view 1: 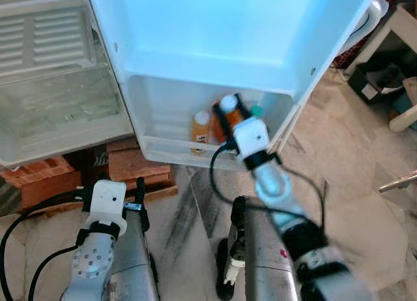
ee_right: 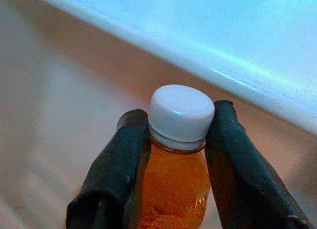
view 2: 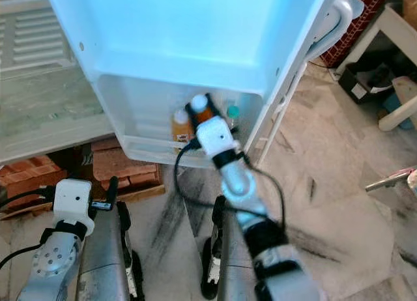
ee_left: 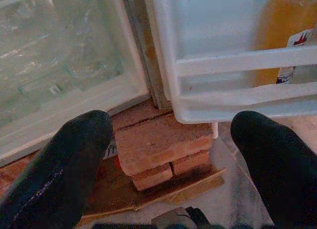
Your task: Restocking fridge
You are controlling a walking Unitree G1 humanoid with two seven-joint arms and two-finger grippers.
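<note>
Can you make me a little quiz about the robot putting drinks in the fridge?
1. True or false: the right gripper holds an orange bottle with a white cap.
2. Where does a yellow bottle stand? A) door shelf B) bricks C) floor
3. Fill in: the left gripper is ____ and holds nothing.

Key: 1 true; 2 A; 3 open

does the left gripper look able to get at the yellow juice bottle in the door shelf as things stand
Probably yes: the left gripper is open below the door shelf, but the right gripper, holding an orange bottle, crowds the yellow juice bottle.
</note>
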